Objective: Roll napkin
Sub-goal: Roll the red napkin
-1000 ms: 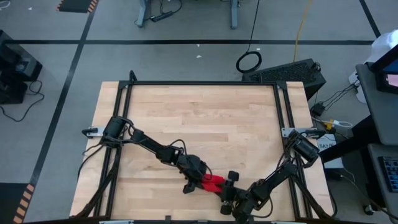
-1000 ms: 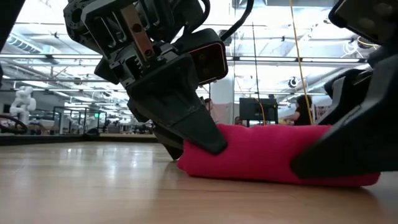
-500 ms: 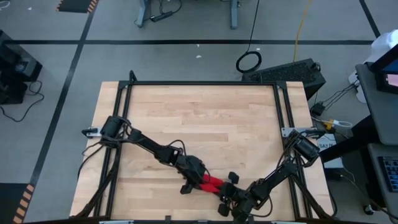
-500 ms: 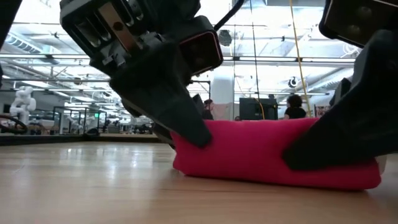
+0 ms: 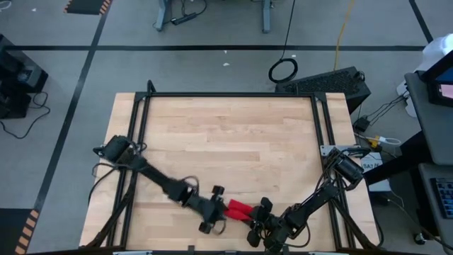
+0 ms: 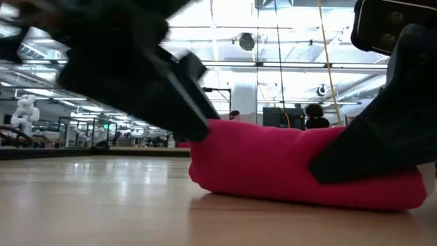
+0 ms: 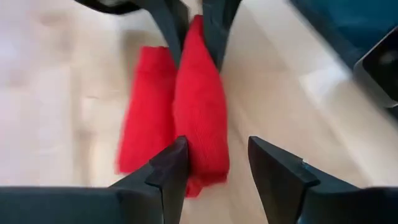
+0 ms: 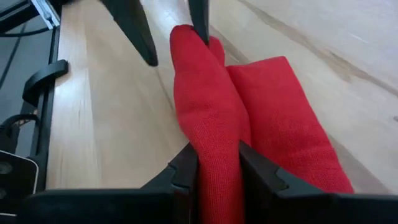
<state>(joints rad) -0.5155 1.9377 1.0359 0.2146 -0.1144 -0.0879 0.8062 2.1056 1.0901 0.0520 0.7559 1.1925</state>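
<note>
Mid-roll — my right gripper (image 8: 217,174) pinches the napkin (image 8: 249,124), left gripper (image 7: 214,171) spread loose; next, another turn.

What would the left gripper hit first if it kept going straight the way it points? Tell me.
Most likely the napkin: it lies directly ahead of the open left gripper, its near end by the fingertips. Beyond it, the right gripper is pinching the far end.
</note>
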